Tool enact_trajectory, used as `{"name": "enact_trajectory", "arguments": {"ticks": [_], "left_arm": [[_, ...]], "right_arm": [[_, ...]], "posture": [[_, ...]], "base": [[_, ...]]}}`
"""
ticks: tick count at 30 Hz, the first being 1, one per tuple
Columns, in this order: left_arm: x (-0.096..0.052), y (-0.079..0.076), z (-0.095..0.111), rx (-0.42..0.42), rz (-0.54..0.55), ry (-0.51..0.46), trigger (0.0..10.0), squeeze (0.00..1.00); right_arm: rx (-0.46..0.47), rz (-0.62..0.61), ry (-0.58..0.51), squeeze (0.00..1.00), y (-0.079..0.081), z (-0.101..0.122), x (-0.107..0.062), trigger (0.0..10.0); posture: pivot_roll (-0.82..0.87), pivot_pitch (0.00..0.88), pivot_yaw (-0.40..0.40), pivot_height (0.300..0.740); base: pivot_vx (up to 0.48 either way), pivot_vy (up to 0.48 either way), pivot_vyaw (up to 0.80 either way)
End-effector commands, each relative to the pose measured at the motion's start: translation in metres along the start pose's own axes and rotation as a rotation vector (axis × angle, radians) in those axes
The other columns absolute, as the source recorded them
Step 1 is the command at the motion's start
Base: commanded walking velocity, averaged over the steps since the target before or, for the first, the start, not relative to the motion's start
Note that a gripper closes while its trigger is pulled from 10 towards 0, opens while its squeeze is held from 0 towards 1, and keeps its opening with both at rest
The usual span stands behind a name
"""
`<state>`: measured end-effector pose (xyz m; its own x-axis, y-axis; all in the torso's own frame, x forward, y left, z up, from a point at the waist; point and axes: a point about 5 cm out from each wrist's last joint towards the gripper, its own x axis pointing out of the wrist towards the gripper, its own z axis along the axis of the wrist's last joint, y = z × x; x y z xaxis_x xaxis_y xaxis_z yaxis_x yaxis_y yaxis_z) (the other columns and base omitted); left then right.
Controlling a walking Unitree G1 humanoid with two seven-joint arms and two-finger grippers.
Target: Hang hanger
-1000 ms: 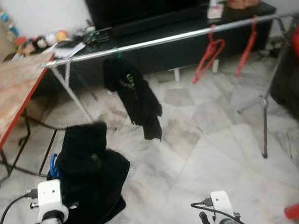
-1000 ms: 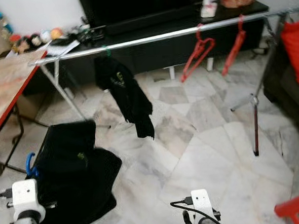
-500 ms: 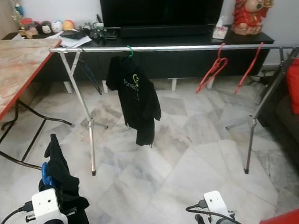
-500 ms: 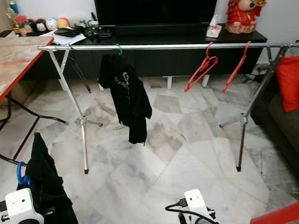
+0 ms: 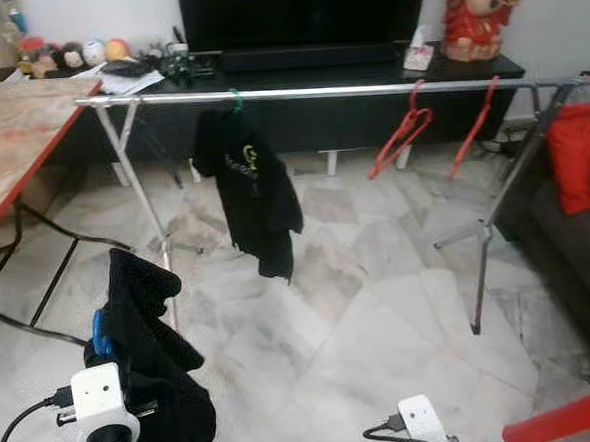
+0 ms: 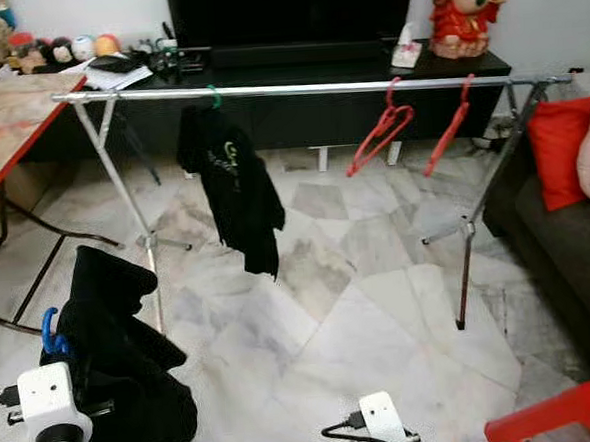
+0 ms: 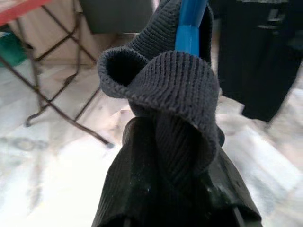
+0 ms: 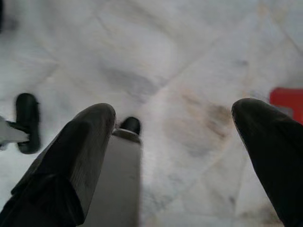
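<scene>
My left gripper point(image 7: 176, 187) is shut on a blue hanger point(image 7: 189, 28) with a dark knit garment point(image 5: 149, 365) draped over it, held low at my left side. The hanger's blue hook point(image 6: 49, 331) pokes out beside the cloth. Ahead stands a silver clothes rail point(image 5: 347, 91) on folding legs. A black T-shirt point(image 5: 248, 184) hangs from it on a green hanger, and two bare red hangers point(image 5: 400, 134) hang further right. My right gripper point(image 8: 175, 142) is open and empty, pointing down at the marble floor.
A red-edged marble-top table point(image 5: 9, 138) stands on the left. A black TV stand point(image 5: 366, 71) with a red statue point(image 5: 473, 15) runs behind the rail. A dark sofa with a red cushion point(image 5: 576, 154) is at the right, and a red stool point(image 5: 568, 425) lies near my right side.
The camera has swung and steadied, so the whole scene shifted. The dark garment in my left gripper has swayed, from edge-on to broader. The grip has not changed.
</scene>
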<state>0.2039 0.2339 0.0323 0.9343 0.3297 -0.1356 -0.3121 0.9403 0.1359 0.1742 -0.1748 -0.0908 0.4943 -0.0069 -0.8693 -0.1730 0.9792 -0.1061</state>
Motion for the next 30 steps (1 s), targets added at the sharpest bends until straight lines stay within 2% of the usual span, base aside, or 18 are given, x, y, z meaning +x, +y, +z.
{"name": "enact_trajectory", "arguments": {"ticks": [1, 8, 13, 23, 30], "left_arm": [[0.005, -0.003, 0.009, 0.013, -0.018, -0.035, 10.0, 0.00], [0.006, -0.007, 0.013, 0.015, -0.034, -0.042, 10.0, 0.00], [0.000, -0.006, 0.010, 0.022, -0.035, -0.038, 10.0, 0.00], [-0.002, -0.004, 0.009, 0.024, -0.031, -0.030, 10.0, 0.00], [-0.003, -0.016, 0.009, 0.008, -0.096, -0.033, 10.0, 0.00]], "right_arm": [[0.001, 0.004, -0.010, 0.00, 0.004, 0.004, 0.001, 10.0], [0.020, -0.008, -0.009, 0.00, 0.003, 0.007, 0.001, 10.0], [0.003, 0.006, -0.018, 0.00, 0.006, 0.011, 0.002, 10.0], [0.000, 0.010, -0.022, 0.00, 0.005, 0.010, 0.001, 10.0], [-0.005, 0.009, -0.016, 0.00, 0.006, 0.009, 0.001, 10.0]], "posture": [[-0.09, 0.000, 0.018, 0.740], [-0.07, 0.000, 0.012, 0.740], [-0.05, 0.000, 0.000, 0.740], [-0.06, 0.000, 0.001, 0.740], [-0.07, 0.000, 0.005, 0.740]], "base": [[0.000, -0.326, 0.00], [0.000, -0.327, 0.00], [0.000, -0.369, 0.00], [0.000, -0.405, 0.00], [0.000, -0.268, 0.00]]}}
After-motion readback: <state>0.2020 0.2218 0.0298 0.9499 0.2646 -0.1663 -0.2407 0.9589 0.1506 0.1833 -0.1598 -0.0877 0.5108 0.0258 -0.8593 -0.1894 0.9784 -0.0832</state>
